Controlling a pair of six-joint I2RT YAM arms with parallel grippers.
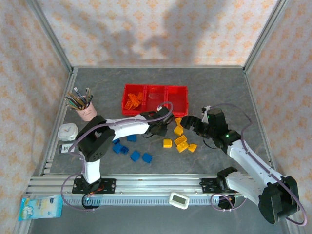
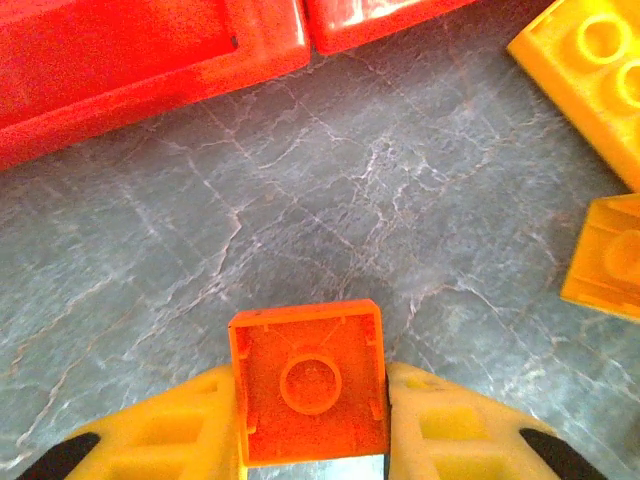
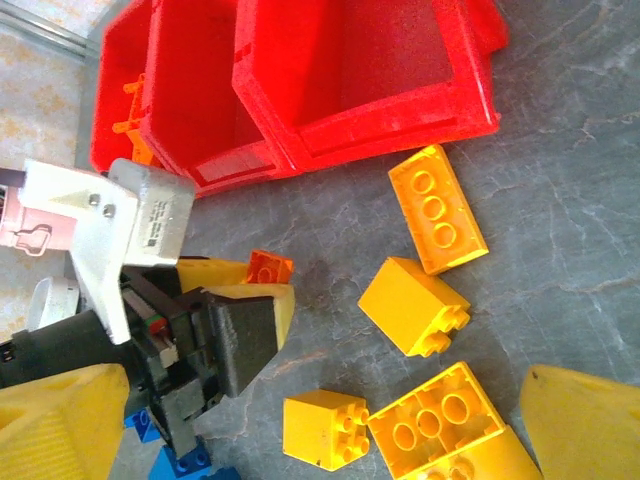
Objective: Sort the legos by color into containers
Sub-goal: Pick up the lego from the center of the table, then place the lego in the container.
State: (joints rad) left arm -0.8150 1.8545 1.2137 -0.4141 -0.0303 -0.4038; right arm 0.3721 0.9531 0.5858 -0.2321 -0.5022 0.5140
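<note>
**Orange brick gripped, just short of the bins**

Your left gripper (image 2: pixel 312 412) is clamped on a small square orange plastic brick (image 2: pixel 308 385), pinching opposite sides so it should carry squarely. Its hollow underside faces the wrist camera; being near-square, it has no real long axis. The row of bright red plastic bins (image 1: pixel 146 113) lies at 12 o'clock, with orange pieces (image 1: pixel 134 101) at 11. Your right gripper (image 1: pixel 191 123) is spread wide and empty by the yellow bricks (image 1: pixel 181 142).
</note>
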